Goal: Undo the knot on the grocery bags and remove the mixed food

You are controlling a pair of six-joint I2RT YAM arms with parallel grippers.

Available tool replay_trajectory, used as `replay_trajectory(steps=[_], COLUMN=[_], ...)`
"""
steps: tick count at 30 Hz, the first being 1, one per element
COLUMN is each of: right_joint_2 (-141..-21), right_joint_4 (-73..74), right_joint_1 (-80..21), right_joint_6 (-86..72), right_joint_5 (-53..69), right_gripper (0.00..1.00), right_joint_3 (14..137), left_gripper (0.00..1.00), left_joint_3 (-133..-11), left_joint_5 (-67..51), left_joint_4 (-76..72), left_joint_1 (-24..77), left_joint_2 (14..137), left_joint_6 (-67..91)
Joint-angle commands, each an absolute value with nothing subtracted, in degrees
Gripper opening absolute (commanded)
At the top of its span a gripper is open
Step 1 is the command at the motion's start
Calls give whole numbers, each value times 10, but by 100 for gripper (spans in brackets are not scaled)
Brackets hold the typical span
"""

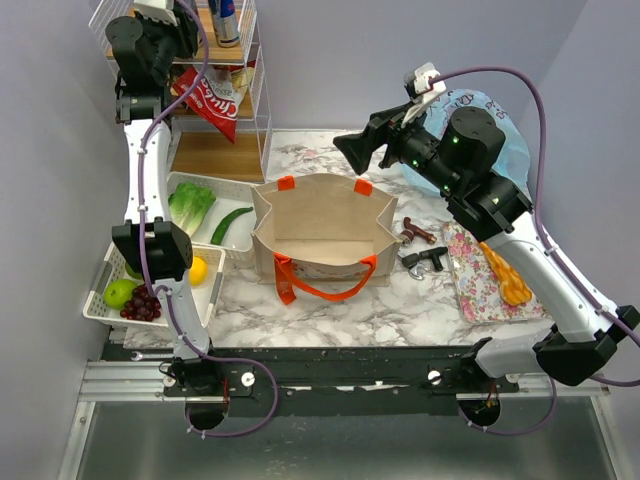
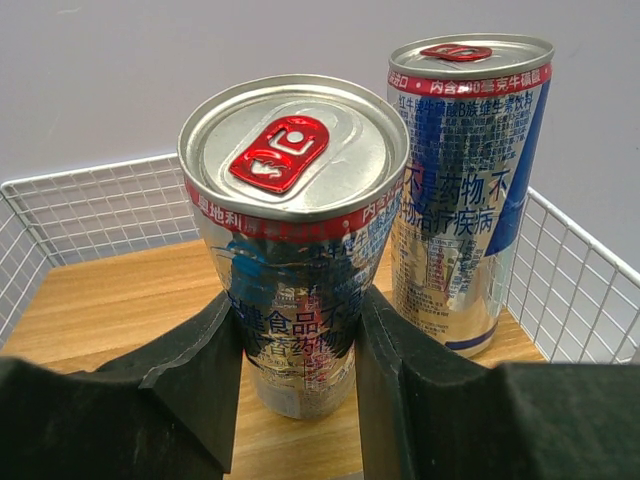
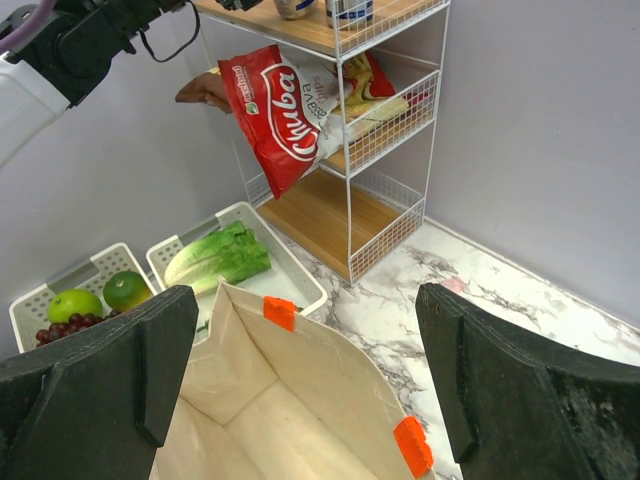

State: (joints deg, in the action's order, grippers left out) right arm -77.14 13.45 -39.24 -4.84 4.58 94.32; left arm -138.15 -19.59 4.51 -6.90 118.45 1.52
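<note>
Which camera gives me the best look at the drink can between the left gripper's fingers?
Left wrist: the drink can fills the frame, left gripper fingers against both sides. Top external shows only one can at the frame's top edge; which one, I cannot tell. Right wrist cuts the cans off, bottoms only.

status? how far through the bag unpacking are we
Done: canvas tote open and empty; lettuce, cucumber, grapes in baskets, snack packet on the rack. In hand: left gripper is shut on a drink can on its top shelf; right gripper hangs open over the tote. Left: the blue plastic bag, bulging at the back right.
</note>
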Motion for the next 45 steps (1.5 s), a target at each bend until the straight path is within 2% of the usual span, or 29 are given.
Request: replay_trajectory(steps=[1, 6, 7, 10, 17, 20, 27, 34, 40, 45], right_joint_2=[-774, -780, -781, -784, -787, -786, -777, -755, -731, -698], right_joint_4=[150, 153, 153, 153, 152, 151, 147, 128, 115, 106], right_joint_1=[-389, -389, -389, -389, -388, -388, -388, -379, -356, -320], right_joint_6=[-40, -40, -40, -40, -42, -45, -48, -49, -58, -86], right_joint_5=[44, 47, 47, 48, 49, 45, 23, 5, 3, 3], right_gripper=[98, 98, 98, 98, 98, 98, 100, 100, 100, 100], right_joint_3=[959, 965, 965, 968, 969, 968, 961, 928, 896, 849], left_gripper=[36, 68, 72, 80, 89, 99, 99, 99, 99, 99], left_joint_3=[-1415, -1418, -1418, -1418, -1418, -1406, -1317, -1220, -1207, -1203], left_joint_5=[-218, -200, -200, -203, -206, -199, -183, -174, -224, -197], left_joint_4=[-9, -11, -11, -13, -10, -5, -1, 100, 244, 402], left_joint_1=[-74, -74, -75, -75, -76, -76, -81, -81, -73, -5], left_joint_2=[1198, 1205, 1206, 1203, 1186, 1167, 1076, 942, 869, 832], left_joint_6=[13, 13, 15, 18, 21, 29, 49, 28, -12, -118])
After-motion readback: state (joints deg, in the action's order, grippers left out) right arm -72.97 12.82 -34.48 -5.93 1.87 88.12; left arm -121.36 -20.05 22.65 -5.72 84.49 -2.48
